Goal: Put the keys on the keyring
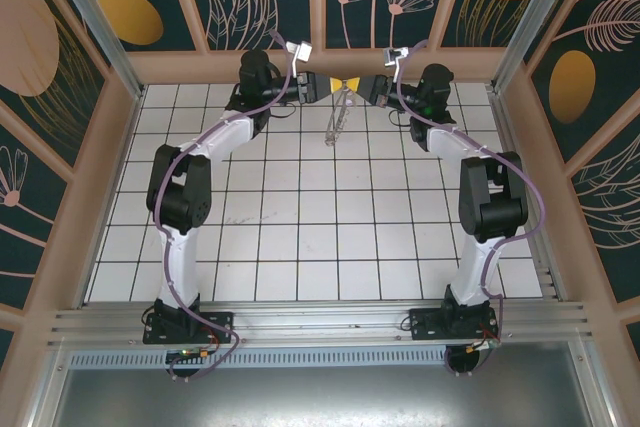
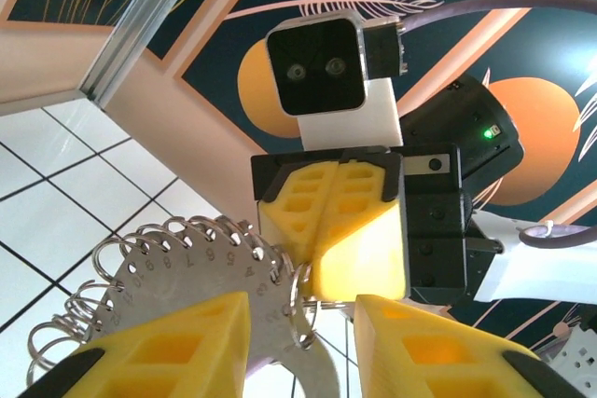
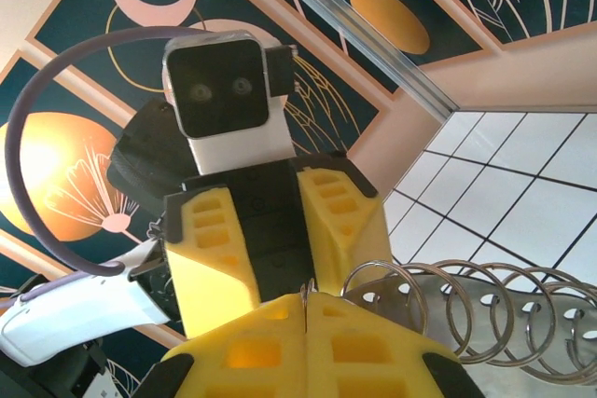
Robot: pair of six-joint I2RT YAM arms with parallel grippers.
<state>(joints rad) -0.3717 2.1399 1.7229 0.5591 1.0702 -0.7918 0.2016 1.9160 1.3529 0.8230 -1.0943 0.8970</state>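
One silver metal keyring (image 1: 338,119), a flat disc stamped with numerals and fringed with split wire rings, hangs in the air over the far middle of the white tiled worktop (image 1: 300,217), between the two hands. From the left wrist the keyring (image 2: 187,272) looks dull grey and numbered, its rings standing round the rim like a coil. From the right wrist those rings run off in a row to the right of the keyring (image 3: 466,314).

On the left, the left hand (image 1: 337,84) is open. Its ribbed yellow plastic fingers (image 2: 168,347) stand apart, and the disc's lower edge lies in the gap between them. Whether it touches either finger I cannot tell. On the right, the right hand (image 1: 357,84) is closed, its yellow fingers (image 3: 252,351) pressed together and pinching one thin wire ring of the keyring.

Both arms are white and black, with purple cables looped along them. The worktop tiles are glossy squares with dark grout lines.

Both hands hang near the far wall, a peach frame holding dark teal panels painted with leaves. Bare tiles stretch to the left wall, to the right wall and back to the near aluminium rail (image 1: 320,315).
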